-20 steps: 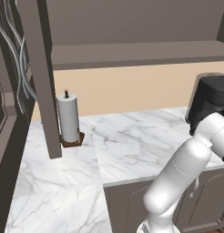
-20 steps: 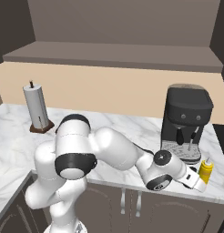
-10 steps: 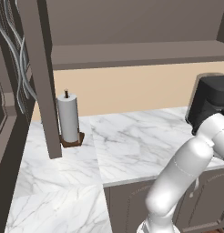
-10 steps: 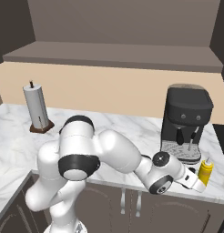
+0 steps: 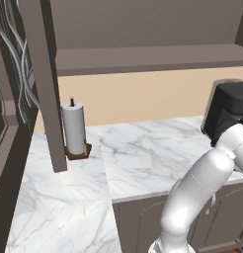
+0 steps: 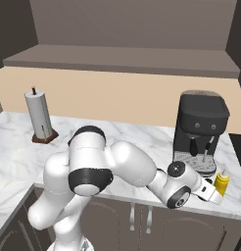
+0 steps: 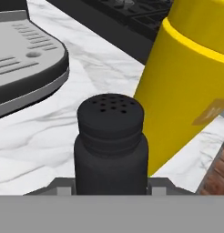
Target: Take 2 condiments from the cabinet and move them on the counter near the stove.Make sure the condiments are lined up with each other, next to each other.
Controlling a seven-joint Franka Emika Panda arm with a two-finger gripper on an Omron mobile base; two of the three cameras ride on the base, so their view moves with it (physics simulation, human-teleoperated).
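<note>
While clamped between the jaws, black bottle (image 7: pixel 111 145) stands beside yellow bottle (image 7: pixel 189 86).

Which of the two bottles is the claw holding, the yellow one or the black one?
The short black shaker bottle, with holes in its cap, sits in the claw. The taller yellow bottle stands just behind it.

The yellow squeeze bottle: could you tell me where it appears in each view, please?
Left base view: not in it.
Right base view: yellow squeeze bottle at far right, on the counter beside the coffee machine.
Hand view: upper right, behind the black shaker.
Shared landmark: coffee machine.
</note>
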